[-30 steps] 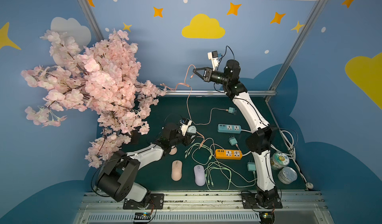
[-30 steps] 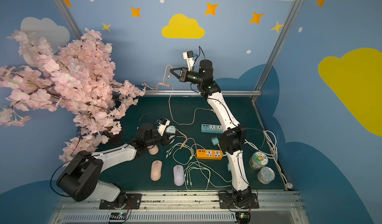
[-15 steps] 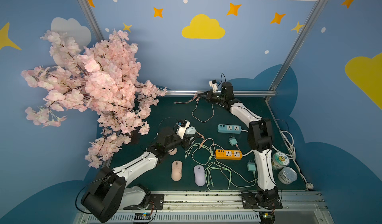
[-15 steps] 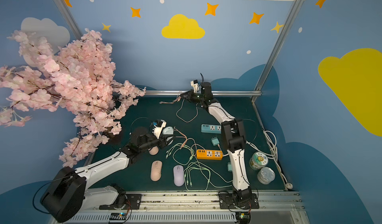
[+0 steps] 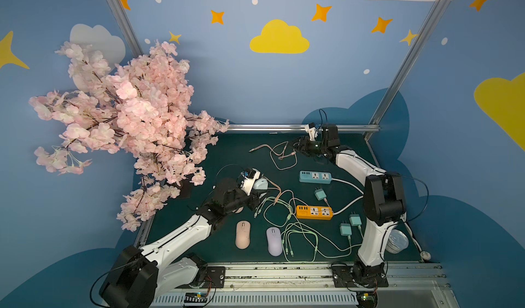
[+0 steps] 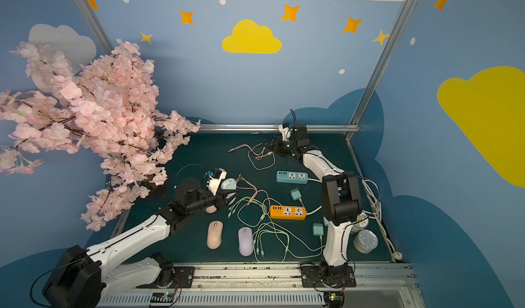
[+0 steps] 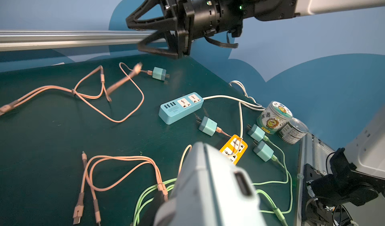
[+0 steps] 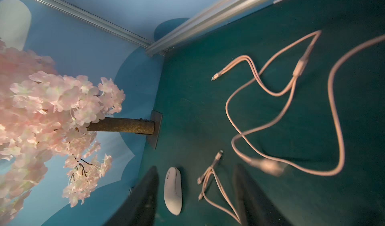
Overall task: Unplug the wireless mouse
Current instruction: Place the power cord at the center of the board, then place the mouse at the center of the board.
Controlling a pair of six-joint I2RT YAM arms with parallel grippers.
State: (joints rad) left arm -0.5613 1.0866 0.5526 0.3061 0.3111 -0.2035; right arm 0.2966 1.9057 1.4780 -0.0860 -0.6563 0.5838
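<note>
**Mouse in left gripper, port empty; right gripper open over the loose pink cable**

The left gripper (image 5: 255, 200) is closed partway on the light blue wireless mouse (image 7: 208, 183), left of centre over the green table (image 5: 227, 150). Whether the mouse clears the table cannot be told. The port (image 7: 242, 183) in the mouse's end face is vacant. The right gripper (image 7: 133, 36) stands at the far side of the table with its 2 fingers spread wide and nothing between them. The pink cable (image 7: 52, 87) lies looped on the table below it, between the back rail (image 5: 284, 127) and the blue power strip (image 5: 315, 176), well apart from the mouse. 1 end of the cable is motion-blurred just beneath the open jaws. 2 further mice, the pink mouse (image 5: 243, 234) and the purple mouse (image 5: 274, 241), lie near the front edge.
</note>
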